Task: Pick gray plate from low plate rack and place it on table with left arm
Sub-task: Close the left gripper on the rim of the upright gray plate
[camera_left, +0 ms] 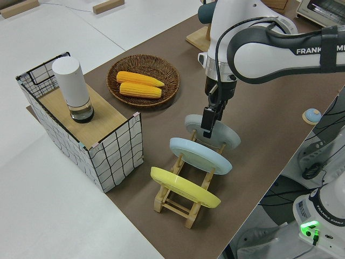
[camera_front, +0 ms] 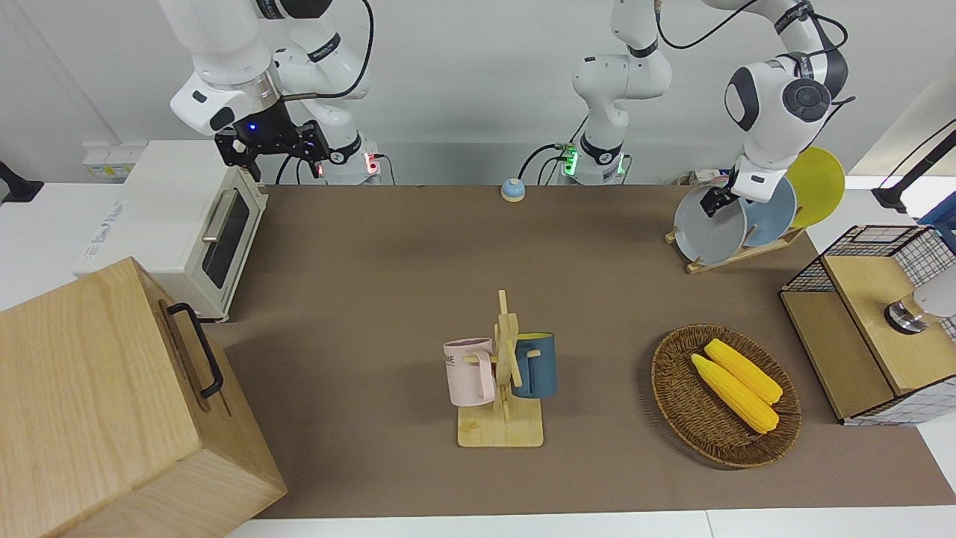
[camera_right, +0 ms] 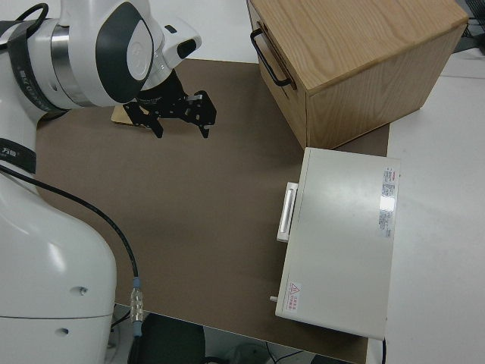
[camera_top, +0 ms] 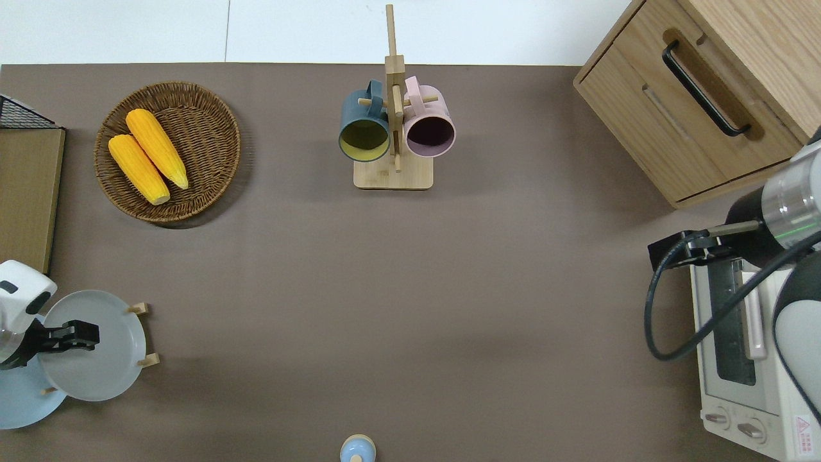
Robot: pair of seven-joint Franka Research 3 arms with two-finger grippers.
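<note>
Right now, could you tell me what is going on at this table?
The left gripper is down at the gray plate, which stands in the low plate rack in the slot farthest from the robots, ahead of a light blue plate and a yellow plate. Its fingers reach over the plate's upper rim; whether they have closed on it cannot be told. The plate is not yet on the table. The right arm is parked, its gripper open.

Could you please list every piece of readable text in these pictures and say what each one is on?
"FRANKA": on the left arm forearm; further letters are cut off at the picture's edge.
Pink mug: dark print, too blurred to read.
Toaster oven: warning triangle and label stickers, too small to read.
</note>
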